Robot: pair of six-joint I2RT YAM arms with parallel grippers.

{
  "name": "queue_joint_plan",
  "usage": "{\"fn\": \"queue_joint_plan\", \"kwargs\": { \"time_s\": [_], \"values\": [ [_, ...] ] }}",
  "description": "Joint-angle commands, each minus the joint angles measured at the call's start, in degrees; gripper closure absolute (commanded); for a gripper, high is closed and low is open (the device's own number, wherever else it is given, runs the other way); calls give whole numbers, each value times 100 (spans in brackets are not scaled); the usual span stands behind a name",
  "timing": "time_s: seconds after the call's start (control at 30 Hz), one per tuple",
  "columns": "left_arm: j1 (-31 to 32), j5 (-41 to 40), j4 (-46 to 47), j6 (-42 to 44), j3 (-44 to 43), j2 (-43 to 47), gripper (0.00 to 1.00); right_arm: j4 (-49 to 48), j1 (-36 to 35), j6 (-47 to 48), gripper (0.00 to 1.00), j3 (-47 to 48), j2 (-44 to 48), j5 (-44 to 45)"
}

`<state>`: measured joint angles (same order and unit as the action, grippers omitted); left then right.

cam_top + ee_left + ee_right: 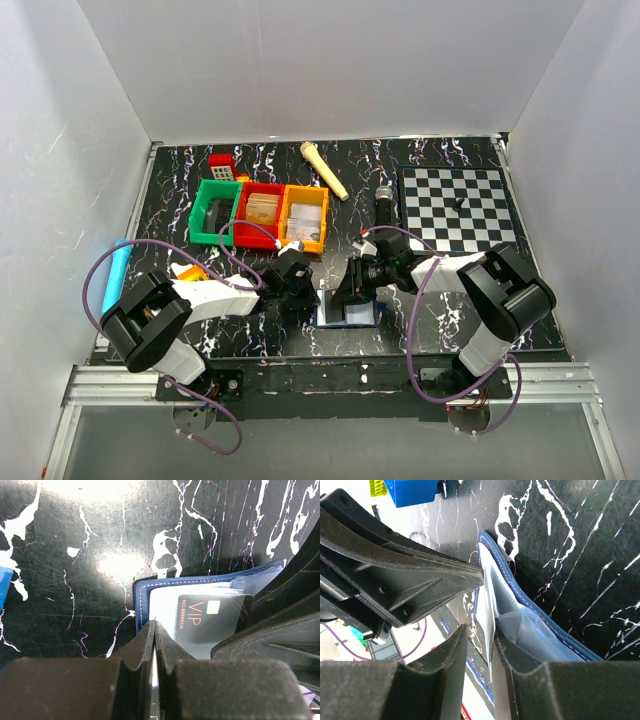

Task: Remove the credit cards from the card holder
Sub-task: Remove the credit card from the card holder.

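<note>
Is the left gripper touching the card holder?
Touching. Left wrist view: the left gripper has jaws shut on the card holder, at its pale edge.

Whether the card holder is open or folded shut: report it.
Open: the card holder lies spread, its pale inside and a dark VIP card showing.

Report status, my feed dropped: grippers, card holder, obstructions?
Left gripper shut on card holder edge. Right gripper straddling a thin sheet inside, grip unclear. VIP card in pocket. Nothing blocking.
</note>
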<state>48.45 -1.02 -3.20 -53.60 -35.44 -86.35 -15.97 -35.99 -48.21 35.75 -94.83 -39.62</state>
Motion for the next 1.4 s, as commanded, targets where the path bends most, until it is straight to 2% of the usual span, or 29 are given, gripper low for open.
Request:
{"fn": "queue_joint_plan", "kwargs": {
  "time_s": [0.0,1.37],
  "values": [
    [-19,-294,-998,149,318,-550,100,32,30,83,68,-15,280,-161],
    [-63,-232,-945,184,301,-664,100,340,224,259,69,-191,676,-90]
  ]
}}
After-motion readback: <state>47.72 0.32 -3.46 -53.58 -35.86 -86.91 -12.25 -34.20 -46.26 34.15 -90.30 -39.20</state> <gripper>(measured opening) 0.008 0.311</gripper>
